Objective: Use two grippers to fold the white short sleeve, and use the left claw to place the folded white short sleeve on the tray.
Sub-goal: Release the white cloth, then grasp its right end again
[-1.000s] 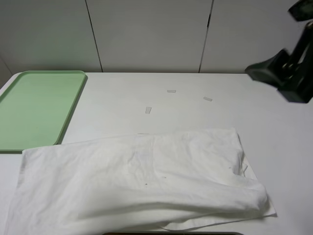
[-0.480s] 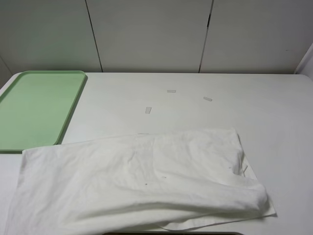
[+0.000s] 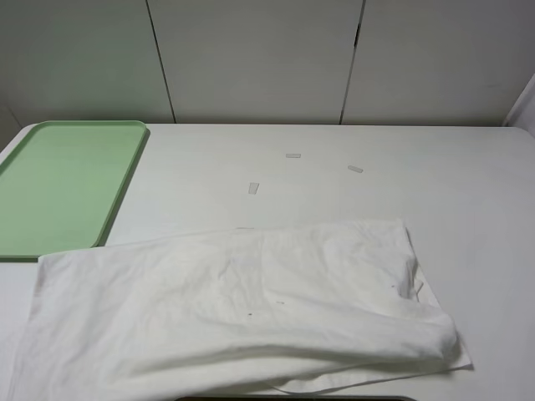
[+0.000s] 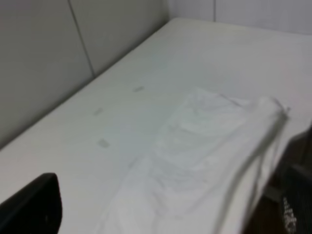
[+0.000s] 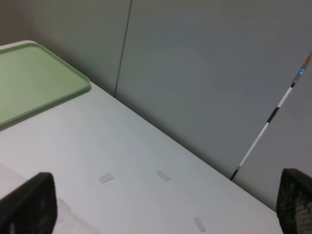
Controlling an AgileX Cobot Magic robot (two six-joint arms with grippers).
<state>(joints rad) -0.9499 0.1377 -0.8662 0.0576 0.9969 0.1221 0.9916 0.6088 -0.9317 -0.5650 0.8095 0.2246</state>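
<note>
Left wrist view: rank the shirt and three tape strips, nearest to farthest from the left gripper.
1. White short sleeve, directly before the left gripper.
2. Nearest tape strip, on the table alongside.
3. Middle tape strip, closer to the wall.
4. Far tape strip, farthest along.

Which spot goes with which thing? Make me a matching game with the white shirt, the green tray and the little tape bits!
Things:
1. large white thin-fabric T-shirt
2. flat light green plastic rectangular tray
3. small white tape strips

Places:
A. scattered on the middle of the white table, behind the shirt
B. lying rumpled along the table's near edge
C. at the table's back left corner

Pairs: 1-B, 2-C, 3-A
</note>
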